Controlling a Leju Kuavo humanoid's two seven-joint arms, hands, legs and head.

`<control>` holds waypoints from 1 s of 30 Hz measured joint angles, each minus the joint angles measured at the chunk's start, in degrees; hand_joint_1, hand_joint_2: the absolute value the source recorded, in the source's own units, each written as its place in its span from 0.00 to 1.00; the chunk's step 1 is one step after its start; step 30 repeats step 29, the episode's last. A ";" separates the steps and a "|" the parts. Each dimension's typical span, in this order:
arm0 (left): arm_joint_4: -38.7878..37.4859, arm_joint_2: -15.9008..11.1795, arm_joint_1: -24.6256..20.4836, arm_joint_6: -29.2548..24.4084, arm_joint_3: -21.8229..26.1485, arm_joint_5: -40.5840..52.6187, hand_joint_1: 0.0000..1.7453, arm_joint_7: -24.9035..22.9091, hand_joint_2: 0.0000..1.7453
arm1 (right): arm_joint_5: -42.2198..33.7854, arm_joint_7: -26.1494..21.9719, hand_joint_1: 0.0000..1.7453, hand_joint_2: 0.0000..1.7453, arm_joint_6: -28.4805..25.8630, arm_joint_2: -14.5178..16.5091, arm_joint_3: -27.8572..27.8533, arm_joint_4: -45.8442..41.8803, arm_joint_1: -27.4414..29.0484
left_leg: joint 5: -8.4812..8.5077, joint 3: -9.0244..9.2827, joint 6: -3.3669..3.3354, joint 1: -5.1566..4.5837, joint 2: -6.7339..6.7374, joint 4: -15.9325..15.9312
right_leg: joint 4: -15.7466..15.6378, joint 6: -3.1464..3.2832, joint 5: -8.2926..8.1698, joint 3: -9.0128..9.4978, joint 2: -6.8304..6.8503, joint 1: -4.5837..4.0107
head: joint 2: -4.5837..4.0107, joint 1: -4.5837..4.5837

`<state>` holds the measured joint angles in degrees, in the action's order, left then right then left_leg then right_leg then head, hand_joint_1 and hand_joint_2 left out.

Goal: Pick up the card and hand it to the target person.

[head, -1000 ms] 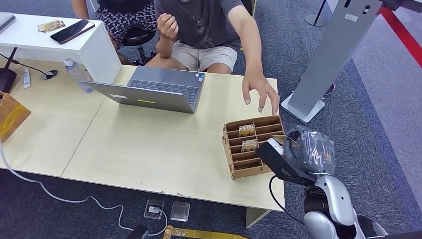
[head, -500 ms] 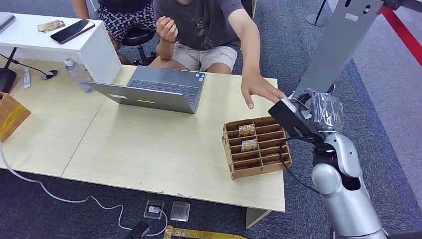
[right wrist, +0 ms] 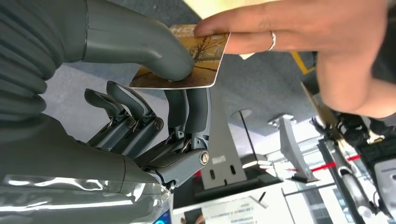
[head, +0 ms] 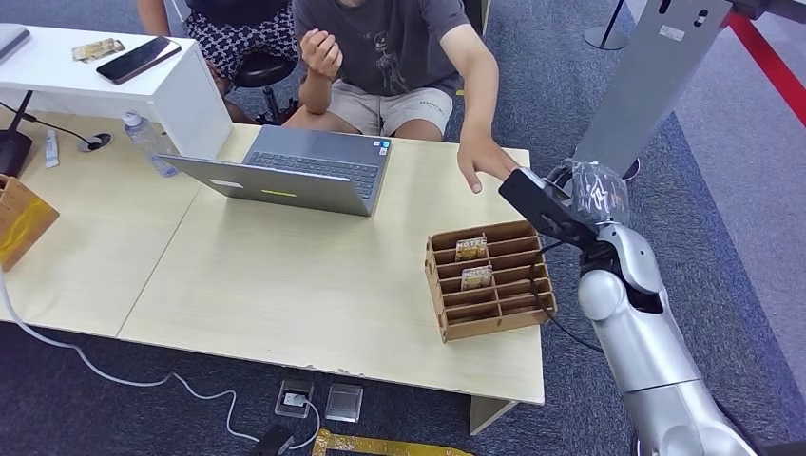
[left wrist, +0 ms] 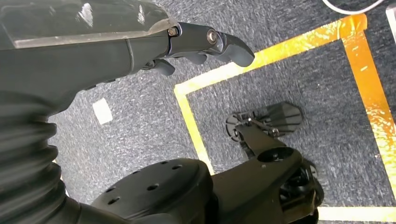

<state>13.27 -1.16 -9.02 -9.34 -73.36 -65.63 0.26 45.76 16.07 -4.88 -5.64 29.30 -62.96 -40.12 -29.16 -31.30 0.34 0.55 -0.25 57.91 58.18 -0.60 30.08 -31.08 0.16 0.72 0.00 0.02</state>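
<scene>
The right robot hand (right wrist: 154, 93) pinches a card (right wrist: 184, 58) between its thick grey thumb and darker fingers, raised beyond the far right corner of the surface (head: 285, 275). The card is thin with rounded corners, its face printed in warm amber with dark tree branches and a pale strip of lettering along one edge. A seated person's hand (right wrist: 299, 42), a ring on one finger, touches the card's free end with its fingertips. On the surface's right side a slotted wooden card rack (head: 489, 280) holds two more cards, with an open laptop (head: 295, 171) to its far left. The left robot hand (left wrist: 201, 46) hangs over carpeted floor, fingers curled, holding nothing.
</scene>
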 joint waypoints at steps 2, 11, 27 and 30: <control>0.00 0.04 0.06 -0.22 0.04 -0.17 0.00 0.20 1.00 | -0.61 -1.03 0.50 1.00 -0.54 1.08 0.15 2.98 -1.28 | 0.00 0.00 0.00 0.00 -0.01 0.00 | 0.01 0.00 0.00 -0.01 0.00 0.00 | 0.00 0.02; 0.00 0.38 0.68 -1.11 0.11 -0.40 0.00 1.63 0.75 | -1.68 -2.41 0.00 1.00 -1.17 4.44 1.13 11.45 -4.35 | 0.00 -0.05 0.00 0.00 -0.01 0.00 | 0.01 -0.01 0.01 -0.07 0.01 0.00 | 0.00 0.02; 0.00 -0.21 1.13 1.51 1.66 -0.70 0.00 2.66 0.00 | -4.76 -1.22 0.00 1.00 -2.57 3.67 1.84 10.59 -4.33 | 0.01 0.01 0.00 0.00 0.00 0.02 | 0.00 0.00 0.00 -0.09 0.00 0.00 | 0.00 0.02; 0.00 -0.43 1.23 1.71 1.81 -0.67 0.00 2.85 0.00 | -5.77 -1.04 0.00 1.00 -2.27 2.63 1.63 7.81 -3.35 | 0.00 0.02 0.00 0.00 0.00 0.03 | -0.01 -0.01 0.00 -0.10 0.00 0.01 | 0.00 0.01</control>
